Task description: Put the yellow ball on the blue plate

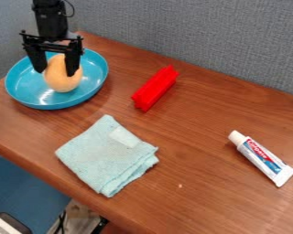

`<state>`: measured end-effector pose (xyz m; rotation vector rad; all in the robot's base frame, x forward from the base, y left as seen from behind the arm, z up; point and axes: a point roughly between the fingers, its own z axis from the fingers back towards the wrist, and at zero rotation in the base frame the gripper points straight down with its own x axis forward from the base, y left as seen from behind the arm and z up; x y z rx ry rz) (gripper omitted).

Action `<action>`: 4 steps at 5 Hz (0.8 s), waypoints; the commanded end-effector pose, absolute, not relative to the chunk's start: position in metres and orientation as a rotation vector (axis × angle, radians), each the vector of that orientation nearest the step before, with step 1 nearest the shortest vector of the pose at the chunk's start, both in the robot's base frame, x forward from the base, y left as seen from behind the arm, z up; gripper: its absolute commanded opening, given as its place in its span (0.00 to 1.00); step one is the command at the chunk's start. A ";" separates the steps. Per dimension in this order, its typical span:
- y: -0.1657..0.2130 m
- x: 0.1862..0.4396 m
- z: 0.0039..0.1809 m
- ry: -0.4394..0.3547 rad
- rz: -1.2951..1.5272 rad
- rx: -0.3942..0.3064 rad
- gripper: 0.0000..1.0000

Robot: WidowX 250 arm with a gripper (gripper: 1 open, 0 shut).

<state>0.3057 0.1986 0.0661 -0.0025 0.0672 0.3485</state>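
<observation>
Fingers (36, 57) of the gripper (54, 68) are seen spread wide in the single camera view, pointing straight down over the plate (27, 94) at the table's (198, 128) far left. Nothing is gripped: the ball (59, 79) rests on the plate between the two black fingers, no gap showing on either side of it. The plate sits directly under the gripper, its rim reaching out past both fingers. To the right of the gripper, well apart, a red block (154, 88) lies tilted on the wood. Nearer the camera and to the gripper's right, a light blue cloth (107, 153) is spread flat. Farthest from the gripper, at the right edge, a toothpaste tube (259, 156) lies on the table.
</observation>
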 end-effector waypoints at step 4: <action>0.215 0.310 0.098 -0.025 0.389 0.011 1.00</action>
